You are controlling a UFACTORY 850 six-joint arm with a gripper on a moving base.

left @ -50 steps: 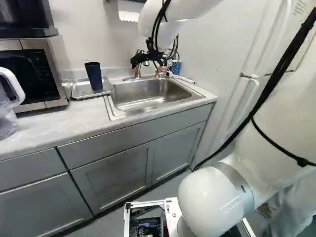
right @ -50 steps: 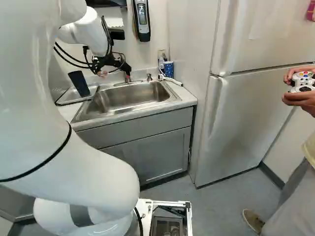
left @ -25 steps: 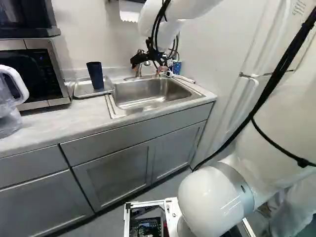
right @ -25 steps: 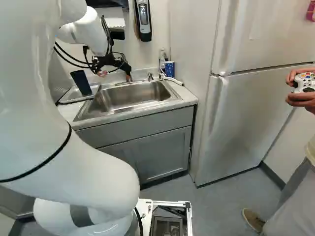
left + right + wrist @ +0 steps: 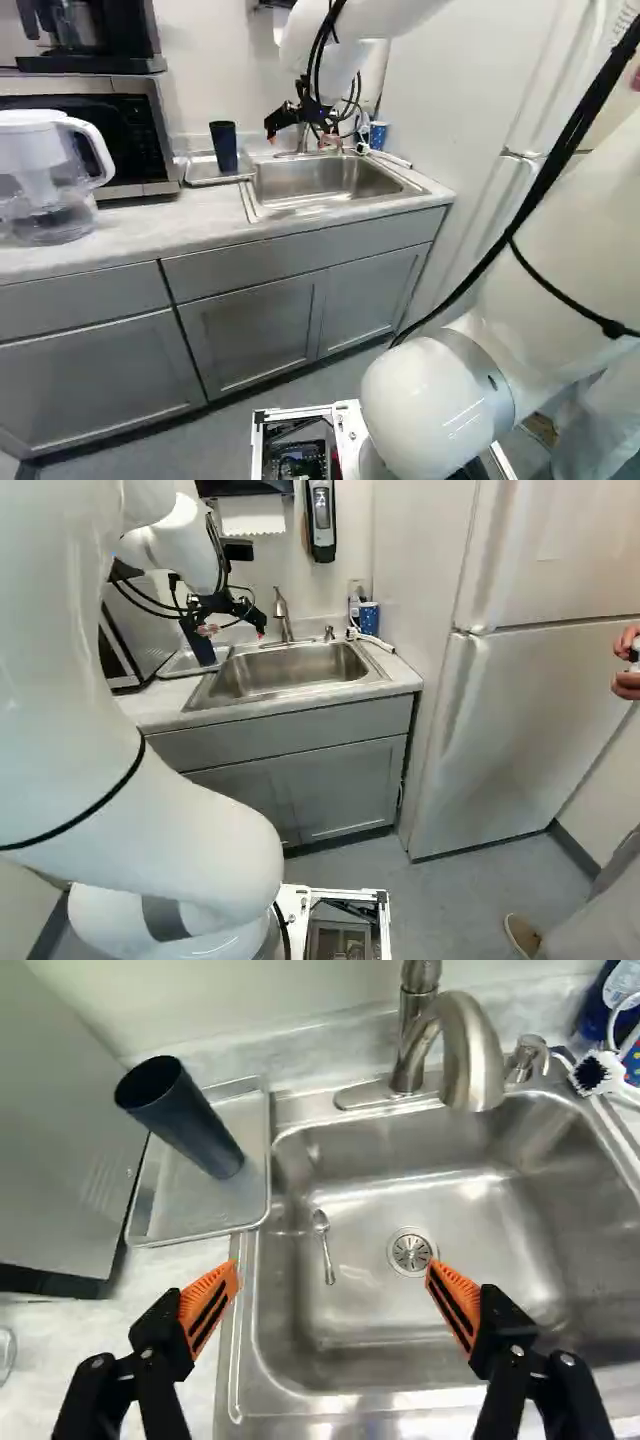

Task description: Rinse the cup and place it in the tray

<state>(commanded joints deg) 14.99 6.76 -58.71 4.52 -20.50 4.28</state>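
Tall dark-blue cup (image 5: pixel 223 147) upright in shallow metal tray (image 5: pixel 201 173).
You've got a rectangular steel sink (image 5: pixel 325 180) beside it, clear plastic white-handled pitcher (image 5: pixel 40 190) on pale grey counter (image 5: pixel 150 228).

Brushed metal sink (image 5: pixel 336 1336), shiny metal faucet (image 5: pixel 476 1055), matt dark plastic cup (image 5: pixel 190 1125), smooth metal tray (image 5: pixel 188 1222)

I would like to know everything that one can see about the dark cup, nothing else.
The cup is tall, dark blue and smooth, apparently plastic, with a round open mouth wider than its base. No handle shows. It stands upright, mouth up, in the shallow metal tray beside the sink. Its base rests on the tray's floor; the open gripper does not touch it. Its inside is too dark to tell whether anything is there.
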